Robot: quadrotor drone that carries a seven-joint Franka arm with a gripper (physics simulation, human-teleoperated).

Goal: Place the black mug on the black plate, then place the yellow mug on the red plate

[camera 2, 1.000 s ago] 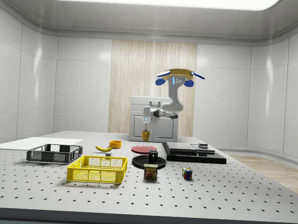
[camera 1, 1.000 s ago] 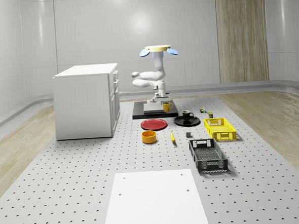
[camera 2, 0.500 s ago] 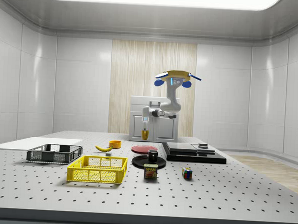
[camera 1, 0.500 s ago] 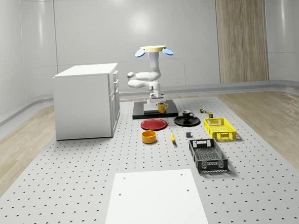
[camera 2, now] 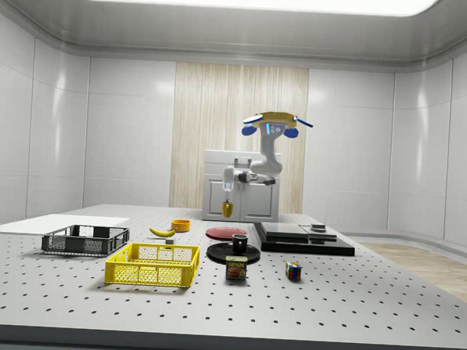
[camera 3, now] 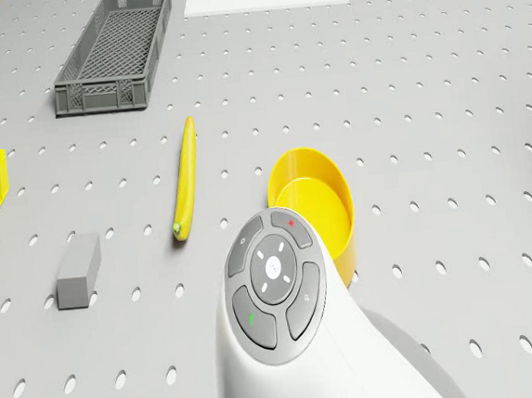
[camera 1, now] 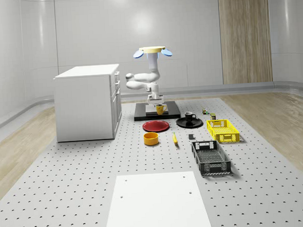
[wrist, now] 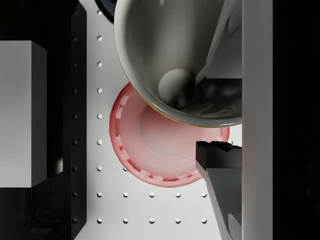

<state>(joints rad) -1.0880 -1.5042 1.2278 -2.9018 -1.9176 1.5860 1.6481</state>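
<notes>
My gripper (camera 1: 157,105) is shut on the rim of the yellow mug (camera 1: 161,109), which hangs in the air below the hovering drone (camera 1: 151,52). In the wrist view the mug's pale inside (wrist: 170,55) sits over the red plate (wrist: 160,150), with one finger (wrist: 222,167) outside the mug's wall. From the side, the mug (camera 2: 228,211) hangs well above the red plate (camera 2: 226,233). The black mug (camera 1: 189,116) stands on the black plate (camera 1: 182,125), to the whole-scene view's right of the red plate (camera 1: 156,126).
A white cabinet (camera 1: 87,102) stands at the whole-scene view's left; a black platform (camera 1: 141,115) lies behind the plates. In front lie a yellow bowl (camera 1: 151,138), a banana (camera 1: 174,138), a yellow crate (camera 1: 222,130) and a dark crate (camera 1: 211,157). A can (camera 2: 236,268) and a cube (camera 2: 293,271) sit nearby.
The drone, arm and held yellow mug have shifted toward the whole-scene view's left, from over the black platform toward the red plate. The black mug and plates have stayed put.
</notes>
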